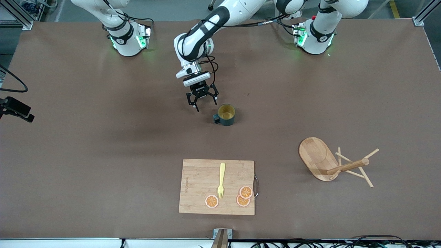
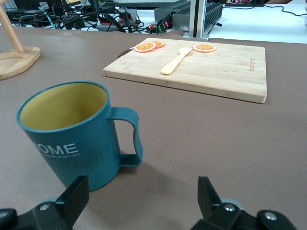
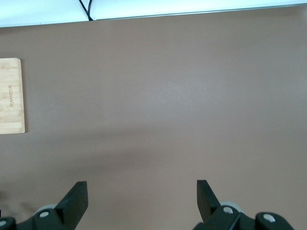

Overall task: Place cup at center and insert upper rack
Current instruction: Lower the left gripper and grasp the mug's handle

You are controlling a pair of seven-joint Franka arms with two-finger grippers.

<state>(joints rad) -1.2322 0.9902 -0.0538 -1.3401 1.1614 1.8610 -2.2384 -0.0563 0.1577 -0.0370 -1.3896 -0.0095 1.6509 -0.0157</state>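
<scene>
From the front, the cup [image 1: 226,114] is seen upright mid-bench just beside the left gripper [image 1: 202,100], fingers apart, handle toward it; in its wrist view it's off-centre; the right gripper [image 3: 139,201], also spread, is parked over bare bench.

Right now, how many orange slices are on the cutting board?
3, all on the cutting board near the fork's tines: one alone, two overlapping by the handle edge.
</scene>
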